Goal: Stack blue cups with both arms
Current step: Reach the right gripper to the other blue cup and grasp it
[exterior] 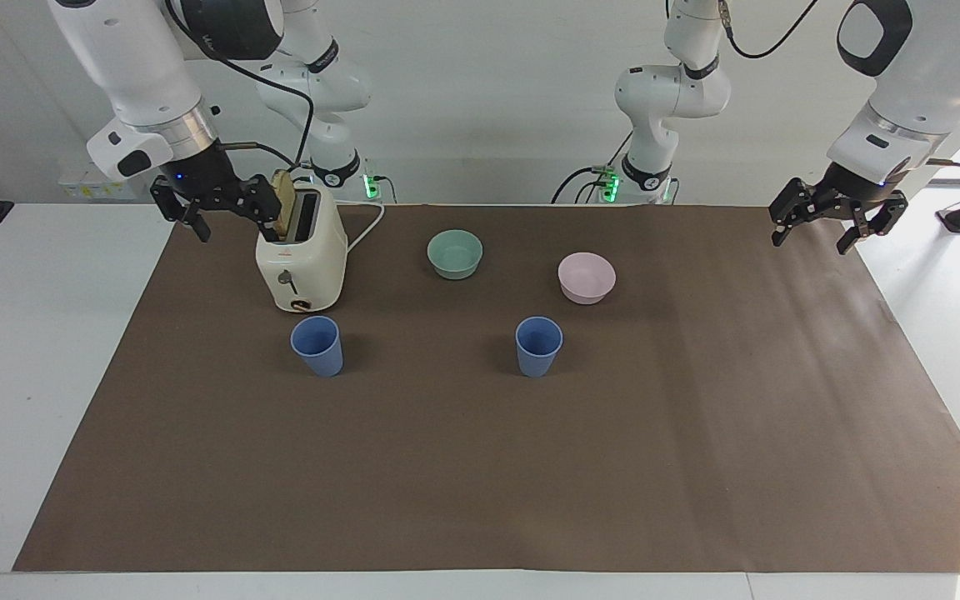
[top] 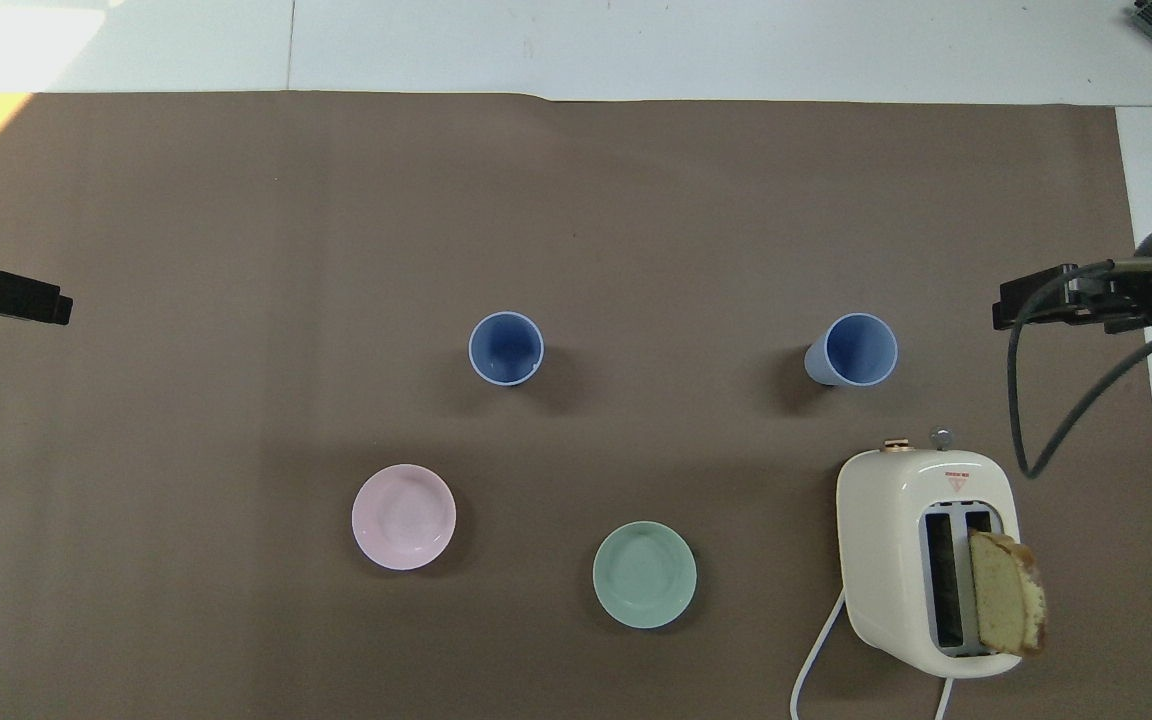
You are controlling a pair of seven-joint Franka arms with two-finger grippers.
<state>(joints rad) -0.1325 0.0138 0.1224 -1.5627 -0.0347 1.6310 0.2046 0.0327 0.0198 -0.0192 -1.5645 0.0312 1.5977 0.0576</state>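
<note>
Stage: nothing stacked | blue cups [exterior: 317,346] [exterior: 538,345]: upright, apart, one before toaster [exterior: 300,258], other toward left arm's end | right gripper [exterior: 215,207]: released, empty, beside toaster | left gripper [exterior: 837,218]: released, empty, well clear of toaster | Right: grasp, lift, nest.

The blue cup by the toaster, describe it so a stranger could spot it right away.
Find the cream toaster at the right arm's end of the brown mat. The blue cup stands just farther from the robots than it. Its twin stands mid-mat, near the pink bowl.
</note>
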